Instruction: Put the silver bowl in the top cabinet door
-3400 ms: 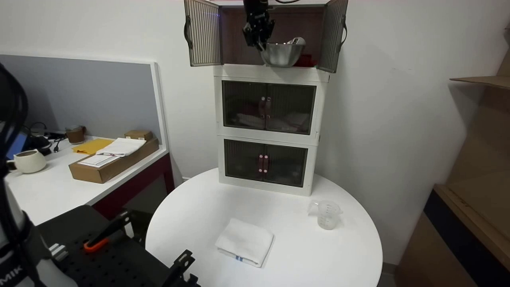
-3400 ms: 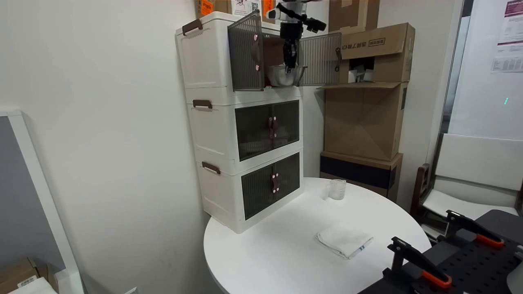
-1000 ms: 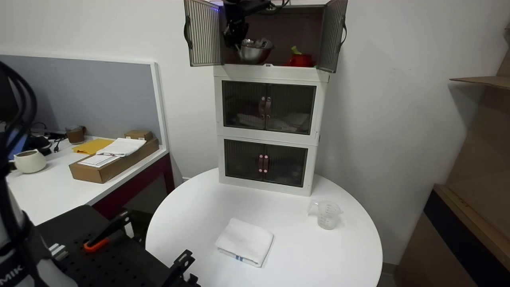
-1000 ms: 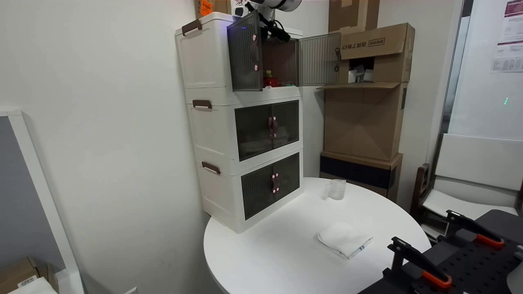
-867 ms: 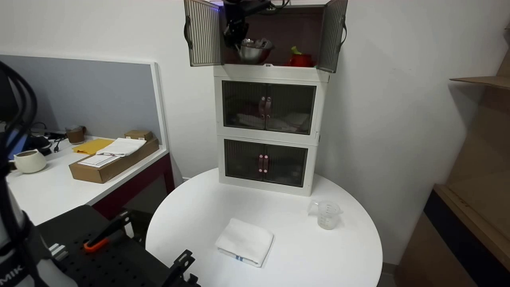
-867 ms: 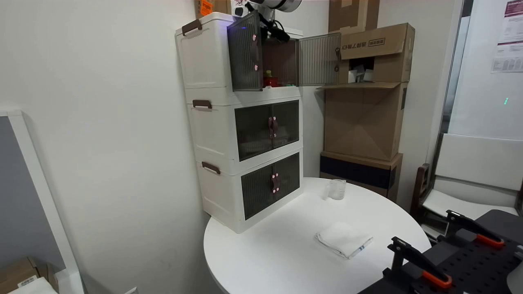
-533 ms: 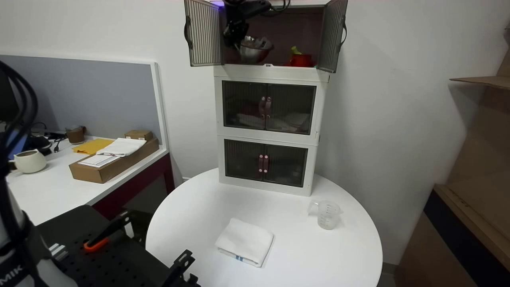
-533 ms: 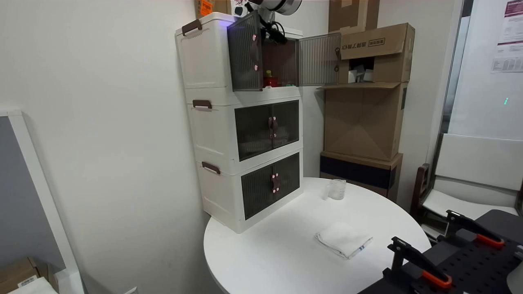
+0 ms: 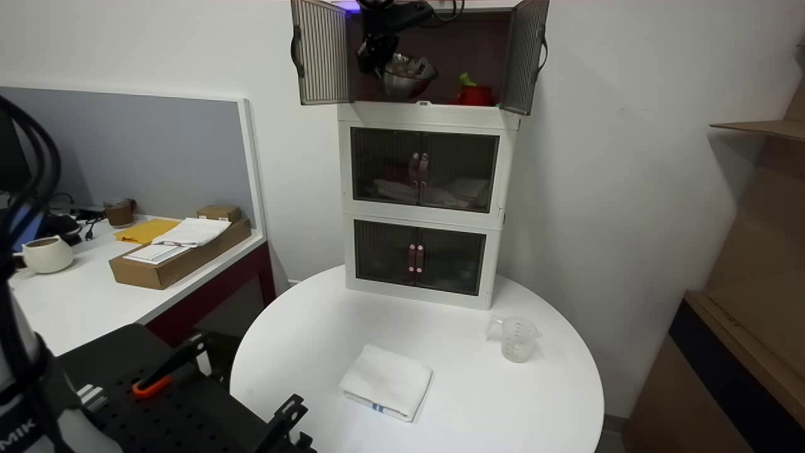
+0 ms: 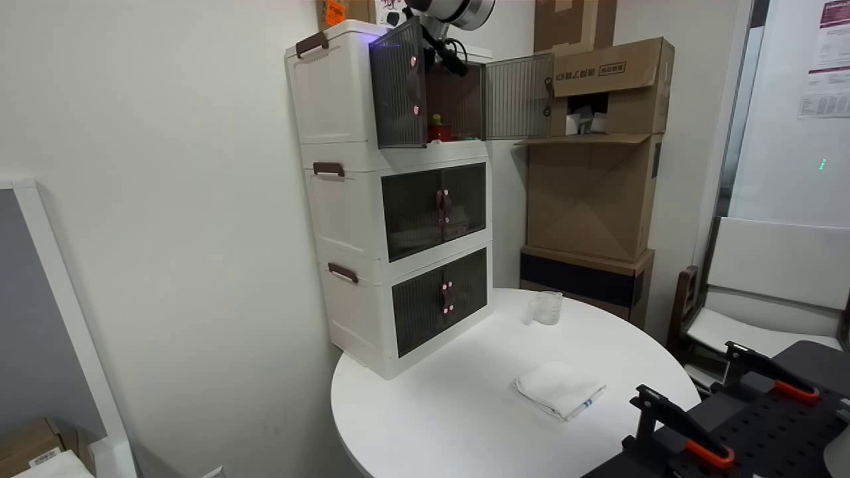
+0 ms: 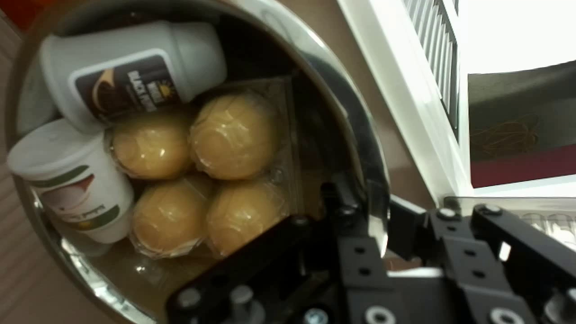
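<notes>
A: How is the gripper posed?

B: It points down and is clamped on the rim of the silver bowl; in the wrist view its jaws straddle that rim, one inside the bowl, one outside. The robot arm reaches in from above, at the front of the white three-tier cabinet.

A: And the bowl?

B: It is within the cabinet's top compartment, tilted, round and shiny. Inside it are four round yellow-orange items in clear wrap, a gray spice jar whose label starts "BLACK P", and a white jar. Whether its base touches the cabinet floor, I cannot tell.

A: Farther out?

B: Both top cabinet doors stand open. A red container sits in the same compartment. The cabinet stands on a round white table; in front of it are a folded towel and a measuring cup.
</notes>
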You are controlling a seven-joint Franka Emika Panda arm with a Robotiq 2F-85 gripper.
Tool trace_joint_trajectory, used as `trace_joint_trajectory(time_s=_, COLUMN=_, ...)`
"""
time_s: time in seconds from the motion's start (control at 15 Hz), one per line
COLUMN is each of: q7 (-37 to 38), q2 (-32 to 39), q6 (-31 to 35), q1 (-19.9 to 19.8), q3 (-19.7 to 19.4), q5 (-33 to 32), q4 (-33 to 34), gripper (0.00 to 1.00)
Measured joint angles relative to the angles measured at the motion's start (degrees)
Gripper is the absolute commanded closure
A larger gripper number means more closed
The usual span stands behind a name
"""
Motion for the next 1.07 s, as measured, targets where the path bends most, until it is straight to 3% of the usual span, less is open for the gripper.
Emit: trace_joint_trajectory(time_s=1.07, q7=2.15, q2=-1.19, q6=-4.28, q1=-1.67, q3=-0.81, q5=2.86, q4=-0.76, gripper=0.95)
